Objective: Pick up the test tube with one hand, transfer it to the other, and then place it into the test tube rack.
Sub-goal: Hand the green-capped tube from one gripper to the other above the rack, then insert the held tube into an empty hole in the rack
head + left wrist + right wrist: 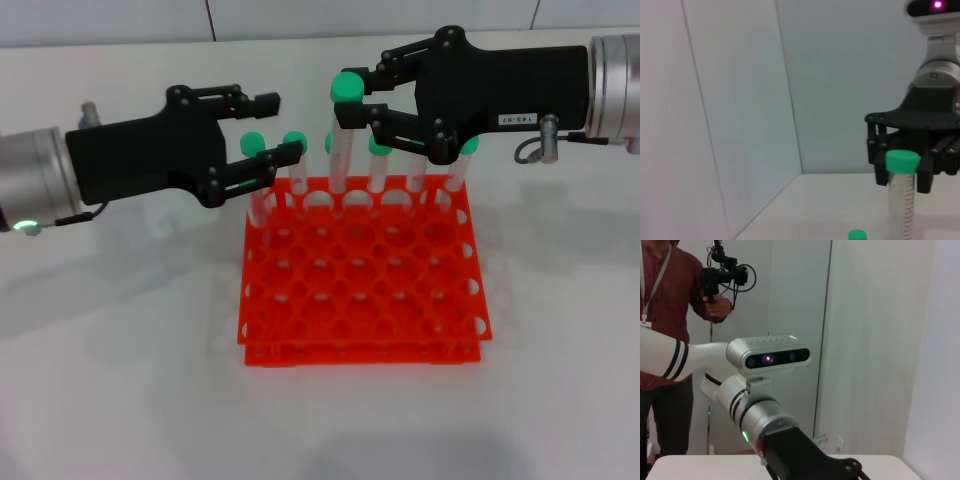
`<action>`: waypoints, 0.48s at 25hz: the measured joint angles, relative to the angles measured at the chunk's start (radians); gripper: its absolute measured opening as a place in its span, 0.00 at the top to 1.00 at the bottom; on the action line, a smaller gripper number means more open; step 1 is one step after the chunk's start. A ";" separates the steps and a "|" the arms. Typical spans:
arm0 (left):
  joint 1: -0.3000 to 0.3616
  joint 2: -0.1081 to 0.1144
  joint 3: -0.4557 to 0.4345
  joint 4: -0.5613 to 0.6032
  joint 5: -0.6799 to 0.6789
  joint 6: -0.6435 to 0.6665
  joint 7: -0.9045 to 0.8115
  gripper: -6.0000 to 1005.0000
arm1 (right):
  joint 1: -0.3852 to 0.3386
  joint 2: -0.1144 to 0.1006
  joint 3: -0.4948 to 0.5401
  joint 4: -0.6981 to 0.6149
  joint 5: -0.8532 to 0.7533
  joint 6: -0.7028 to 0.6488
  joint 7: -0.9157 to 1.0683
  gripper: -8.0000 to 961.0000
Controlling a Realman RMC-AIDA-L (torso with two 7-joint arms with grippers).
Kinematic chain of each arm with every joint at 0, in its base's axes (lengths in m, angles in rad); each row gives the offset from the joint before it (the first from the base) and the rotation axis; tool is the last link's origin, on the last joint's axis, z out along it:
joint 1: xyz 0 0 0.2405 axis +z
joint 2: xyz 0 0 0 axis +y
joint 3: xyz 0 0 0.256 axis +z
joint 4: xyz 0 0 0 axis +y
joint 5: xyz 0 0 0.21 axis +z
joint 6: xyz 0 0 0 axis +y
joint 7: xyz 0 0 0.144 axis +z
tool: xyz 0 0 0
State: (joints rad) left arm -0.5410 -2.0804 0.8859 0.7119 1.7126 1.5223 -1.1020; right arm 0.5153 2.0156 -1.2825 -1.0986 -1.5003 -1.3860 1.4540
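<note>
Standing on the white bench [120, 380], the test tube rack [360, 280] carries a back row of green-capped tubes [378, 165]. Above that row, the right end effector [368, 105] is clamped on the test tube [345, 130], held upright with its green cap above the fingers and its lower end reaching down to the rack's back row. Just beside it, over the rack's left rear corner, the left end effector [268, 128] hangs with fingers apart, touching nothing.

Green-capped test tube [343, 130] upright (held) above orange rack [360, 290].
</note>
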 joint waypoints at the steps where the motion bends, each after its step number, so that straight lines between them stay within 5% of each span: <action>1: 0.008 0.001 0.001 0.017 0.002 0.000 -0.024 0.61 | 0.000 0.000 0.000 0.001 0.000 0.000 0.000 0.73; 12: 0.139 0.011 0.004 0.314 0.121 0.021 -0.387 0.16 | -0.004 0.003 -0.005 0.011 0.000 0.010 0.010 0.73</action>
State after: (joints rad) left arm -0.4024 -2.0696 0.8894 1.0259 1.8340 1.5429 -1.4888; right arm 0.5112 2.0186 -1.2875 -1.0872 -1.5003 -1.3758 1.4644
